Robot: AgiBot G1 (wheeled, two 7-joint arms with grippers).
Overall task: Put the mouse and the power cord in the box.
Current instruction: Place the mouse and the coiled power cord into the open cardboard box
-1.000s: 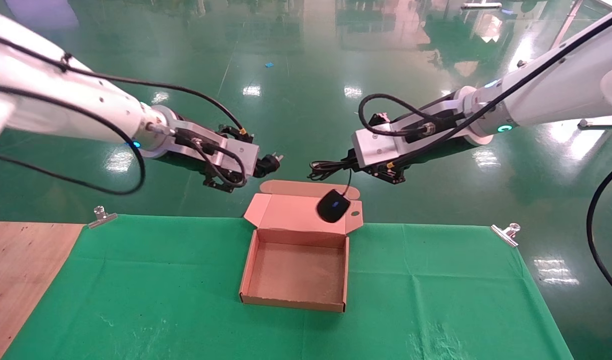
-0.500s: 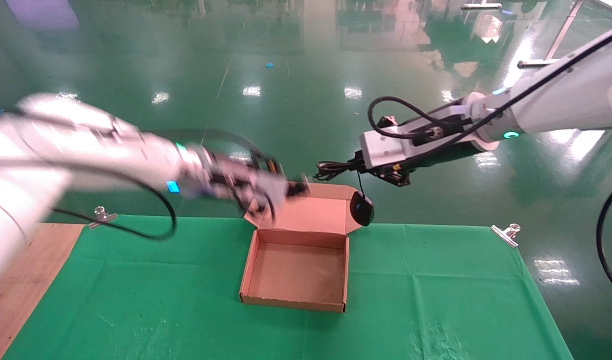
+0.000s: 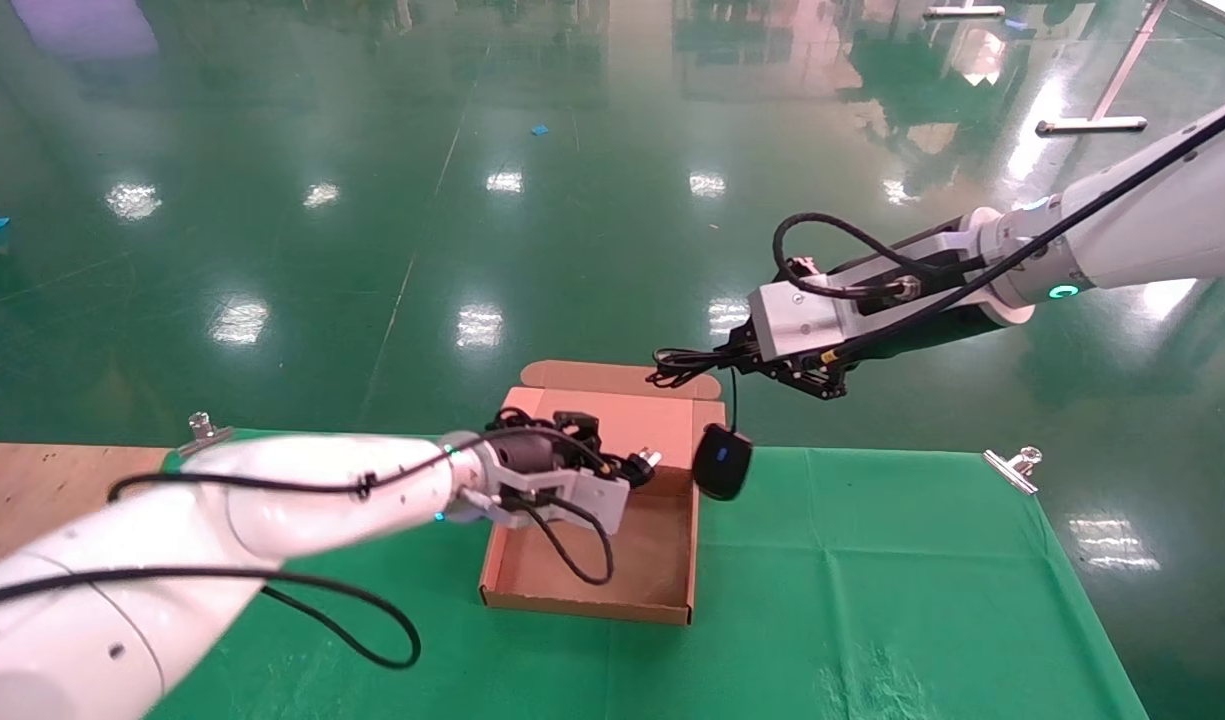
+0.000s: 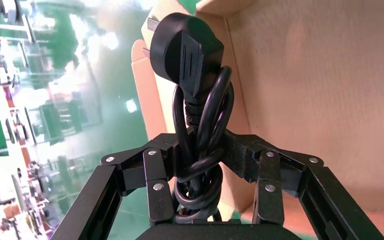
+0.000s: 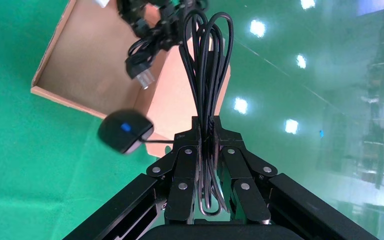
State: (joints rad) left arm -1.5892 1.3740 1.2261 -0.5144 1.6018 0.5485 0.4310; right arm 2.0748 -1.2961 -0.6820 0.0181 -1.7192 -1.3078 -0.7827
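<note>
The brown cardboard box (image 3: 584, 603) lies open on the green cloth, its lid (image 3: 612, 405) folded back. My left gripper (image 3: 612, 468) hangs over the box's far part, shut on the power cord (image 3: 634, 464). The left wrist view shows the coiled cord (image 4: 200, 125) pinched between the fingers, plug outward, and the box's inner cardboard (image 4: 320, 100) behind it. My right gripper (image 3: 724, 358) is behind the lid, shut on the mouse's bundled cable (image 5: 206, 75). The black mouse (image 3: 722, 462) dangles beside the box's far right corner, above the cloth (image 5: 125, 131).
The green cloth (image 3: 872, 560) covers the table, held by metal clips at the far right (image 3: 1012, 468) and far left (image 3: 204, 432). Bare wood (image 3: 32, 490) shows at the left. The table's far edge runs just behind the box, with shiny green floor beyond.
My left arm swung down and in, bringing the power cord from behind the table to over the box. My right gripper shifted right and lower, and the mouse swung off the lid to the box's right.
</note>
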